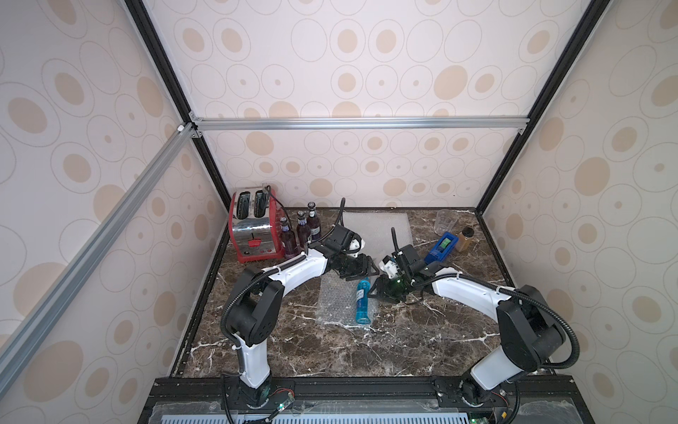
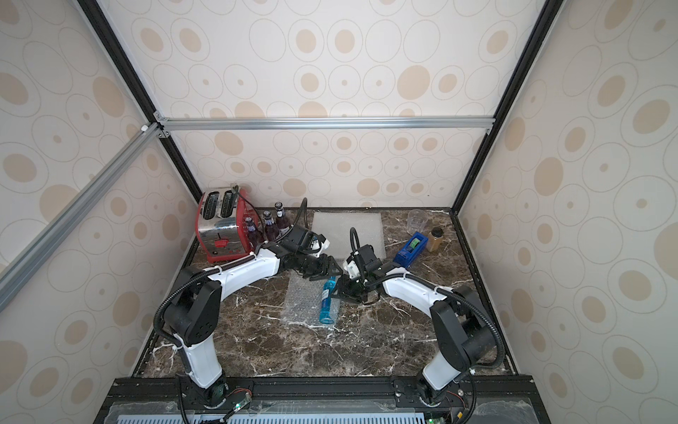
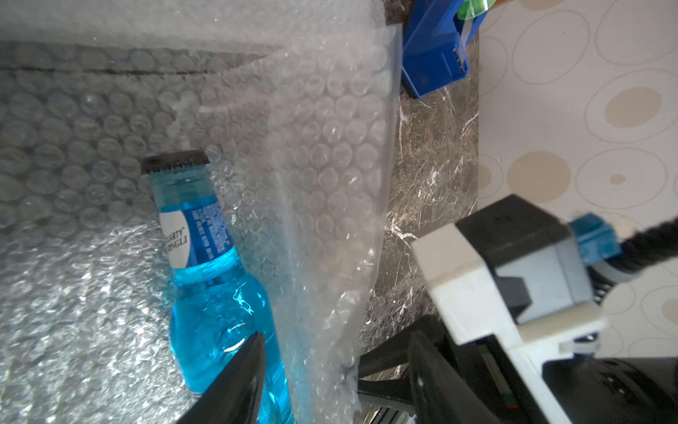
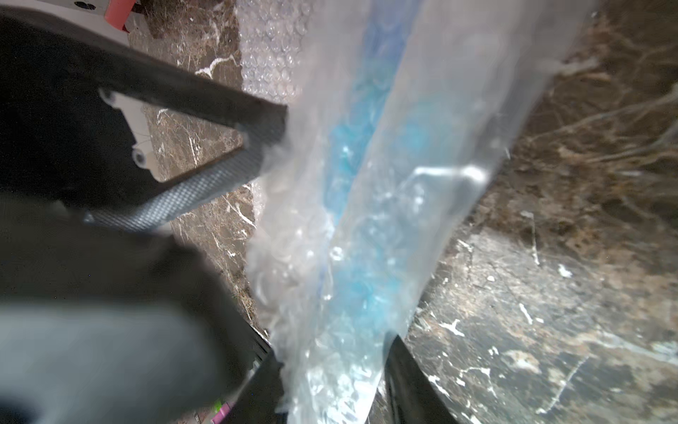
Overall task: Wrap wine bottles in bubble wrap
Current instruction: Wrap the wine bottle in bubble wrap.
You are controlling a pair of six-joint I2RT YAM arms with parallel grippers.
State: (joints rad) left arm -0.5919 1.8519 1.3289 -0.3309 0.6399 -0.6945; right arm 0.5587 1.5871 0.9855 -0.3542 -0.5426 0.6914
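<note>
Along the back of the marble table [image 1: 367, 348] stand a red toaster [image 1: 253, 227] with three purple bottles [image 1: 302, 231] upright just beside it, a flat pile of spare bubble wrap [image 1: 378, 224], a clear plastic cup [image 1: 445, 221], an amber jar [image 1: 464, 238] and a blue tape dispenser [image 1: 442, 247]. All but the spare wrap sit well clear of the middle.

There the blue bottle [image 1: 363, 301] lies on its side along the right edge of a bubble wrap sheet [image 1: 337, 301], its cap pointing to the back wall. The right gripper [image 1: 374, 292] sits just right of the bottle's neck and is part open around the sheet's edge. The edge is lifted into a flap that stands between this gripper and the glass, so its wrist view shows the blue only through plastic. The left gripper [image 1: 361, 274] hangs over the cap end with its jaws apart and nothing held, one finger [image 4: 257, 147] against the raised flap.
</note>
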